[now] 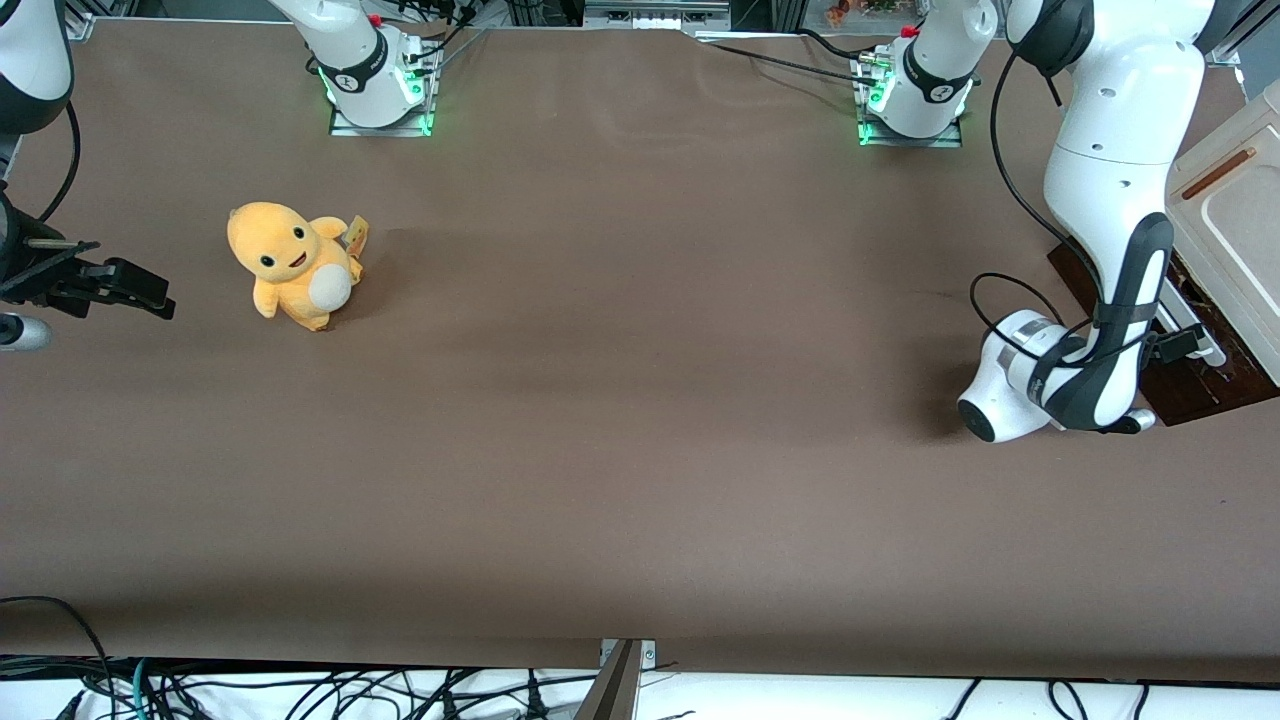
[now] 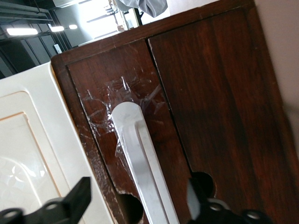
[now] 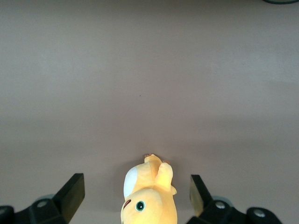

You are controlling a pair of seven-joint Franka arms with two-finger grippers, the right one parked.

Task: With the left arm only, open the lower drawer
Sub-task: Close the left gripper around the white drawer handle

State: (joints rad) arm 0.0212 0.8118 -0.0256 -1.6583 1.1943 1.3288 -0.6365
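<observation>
**Inspector:** Brown matting covers the whole table [image 1: 640, 420], smooth and matte. What do I have nearest the front camera?

**Operator:** Loose black cables [image 1: 300, 690] run along the white strip at the table's near edge. Farther in, I see a yellow plush toy [image 1: 295, 265] standing on the mat toward the parked arm's end.

**Inspector:** And the working end?

**Operator:** I have the left arm [image 1: 1110, 230] bent down low at the table's edge, its wrist against the cabinet. The lower drawer [image 2: 187, 116], dark brown wood, sits below a cream-white cabinet panel [image 1: 1235, 215]. Its front looks flush and closed, with scuffed clear tape around the white bar handle [image 2: 142, 158].

**Inspector:** State of the gripper?

**Operator:** From the wrist camera, I see the gripper [image 2: 140, 198] spread wide, one black finger [image 2: 79, 196] on each side of the handle, neither touching it.

**Inspector:** Farthest back?

**Operator:** Two arm bases [image 1: 915, 95] glow green at the table's far edge.
</observation>
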